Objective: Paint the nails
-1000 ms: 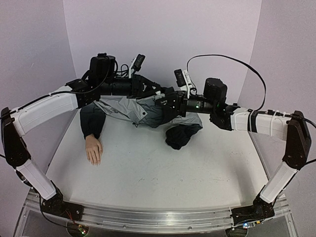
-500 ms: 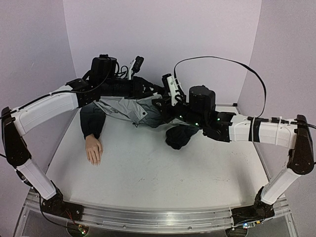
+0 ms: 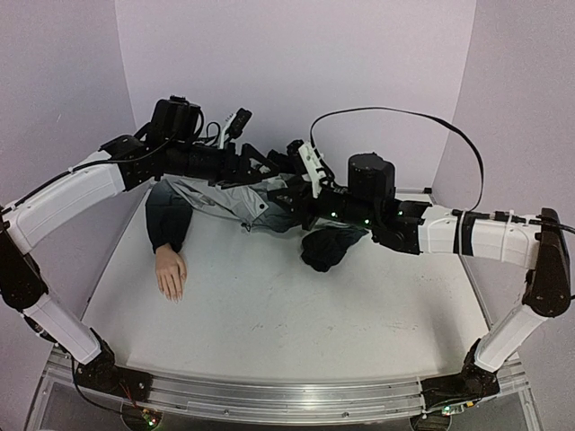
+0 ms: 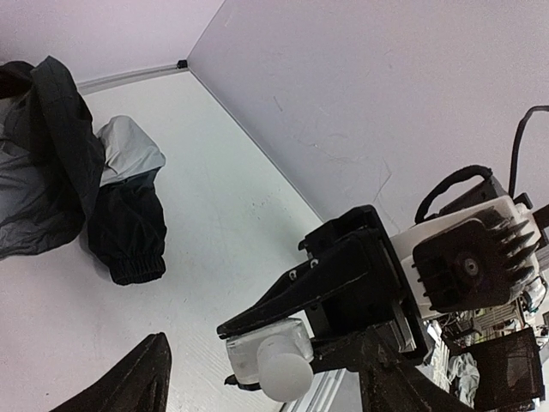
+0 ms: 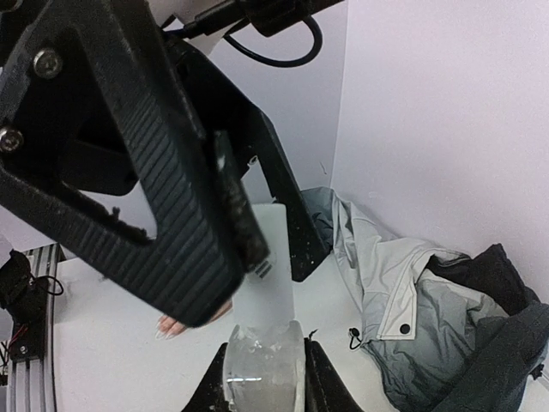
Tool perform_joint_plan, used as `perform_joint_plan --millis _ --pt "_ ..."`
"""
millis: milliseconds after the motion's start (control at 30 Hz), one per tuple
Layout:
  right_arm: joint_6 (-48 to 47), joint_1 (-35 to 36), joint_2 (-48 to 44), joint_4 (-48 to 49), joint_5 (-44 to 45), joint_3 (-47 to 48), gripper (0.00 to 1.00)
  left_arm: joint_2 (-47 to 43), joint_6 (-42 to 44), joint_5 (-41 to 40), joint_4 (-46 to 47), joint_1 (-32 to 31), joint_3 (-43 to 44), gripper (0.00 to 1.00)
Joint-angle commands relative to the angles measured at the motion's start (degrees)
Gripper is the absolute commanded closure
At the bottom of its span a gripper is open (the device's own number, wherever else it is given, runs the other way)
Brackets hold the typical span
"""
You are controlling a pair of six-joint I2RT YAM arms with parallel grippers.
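My right gripper (image 5: 263, 360) is shut on a small clear glass bottle (image 5: 262, 378) with a tall white cap (image 5: 266, 249), held off the table above the grey-black jacket (image 3: 225, 193). My left gripper (image 5: 253, 287) stands open, one ribbed finger (image 5: 163, 189) on each side of the cap. From the left wrist the bottle (image 4: 244, 360) shows cap-first in the right gripper (image 4: 230, 354), between my spread left fingers (image 4: 129, 382). The pale mannequin hand (image 3: 171, 274) lies palm down at the table's left, its nails (image 3: 171, 293) tiny. Both grippers (image 3: 280, 180) meet at the back centre.
The jacket's dark sleeve (image 3: 169, 220) covers the mannequin's wrist, and another dark cuff (image 3: 331, 247) lies bunched right of centre. Lilac walls (image 3: 296, 63) close in the back and both sides. A metal rail (image 3: 269, 395) runs along the white table's (image 3: 269, 314) near edge.
My left gripper has opened, its fingers coming off the bottle's cap, and its arm has shifted a little up and left. The right arm swung left, still holding the bottle.
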Motion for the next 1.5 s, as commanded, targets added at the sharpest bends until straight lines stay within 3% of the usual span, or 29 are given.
perform_joint_plan --millis 0,167,533,800,1167,1467 --pt "-1.14 -0.2 -1.2 1.83 -3.06 1.97 1.0 -1.09 2.15 1.9 -5.61 -0.01 4.14 0.27" --pt "-1.26 -0.2 -0.05 0.52 -3.81 3.28 1.0 -1.22 3.32 2.41 -7.06 -0.01 4.71 0.4" --pt "-1.1 -0.2 0.8 -0.92 -5.21 3.89 1.0 -0.69 3.97 1.52 -8.98 0.07 5.66 0.59" --pt "-1.17 -0.2 1.17 -1.52 -5.51 4.31 1.0 0.79 3.79 3.25 -9.0 0.33 6.07 0.65" --pt "-1.17 -0.2 1.18 -1.75 -5.66 4.36 1.0 1.15 4.32 2.79 -10.13 0.34 6.16 0.8" --pt "-1.48 -0.2 0.86 -1.74 -4.7 3.87 1.0 0.98 5.06 1.67 -11.49 0.34 6.46 0.99"
